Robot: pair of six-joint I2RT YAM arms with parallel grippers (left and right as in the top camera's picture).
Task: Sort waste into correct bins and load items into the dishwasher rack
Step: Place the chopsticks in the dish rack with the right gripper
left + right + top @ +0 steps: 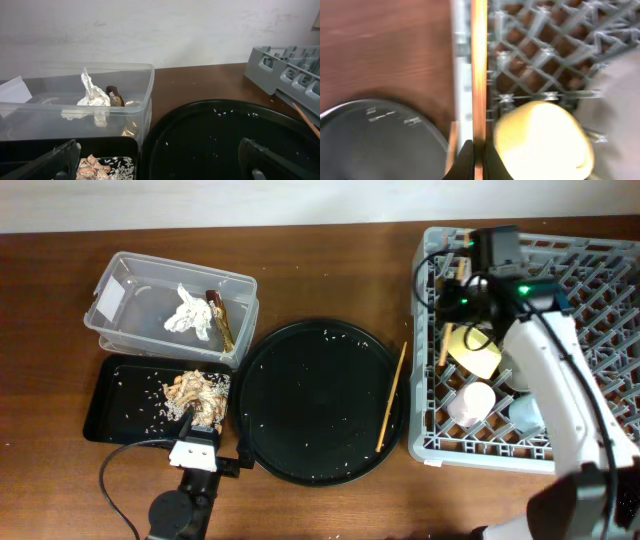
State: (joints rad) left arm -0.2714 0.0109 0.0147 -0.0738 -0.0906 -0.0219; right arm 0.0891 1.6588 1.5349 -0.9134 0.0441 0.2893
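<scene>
My right gripper [455, 305] is shut on a wooden chopstick [445, 345] over the left side of the grey dishwasher rack [600, 255]. In the right wrist view the chopstick [479, 75] runs straight out from the fingers [479, 157], beside the yellow bowl [540, 135]. The yellow bowl [475, 350], pink cup [470, 402] and light blue cup [527, 415] sit in the rack. A second chopstick [391, 398] leans on the round tray's right edge. My left gripper [160, 167] is open and empty by the black bin [115, 395], which holds food scraps [195, 392]. Tissue [188, 312] and the foil wrapper [222, 320] lie in the clear tub [120, 275].
The big round black tray [315, 400] with scattered rice crumbs sits between the bins and the rack. My right arm [560, 400] lies across the rack and hides part of it. The plate cannot be made out for certain.
</scene>
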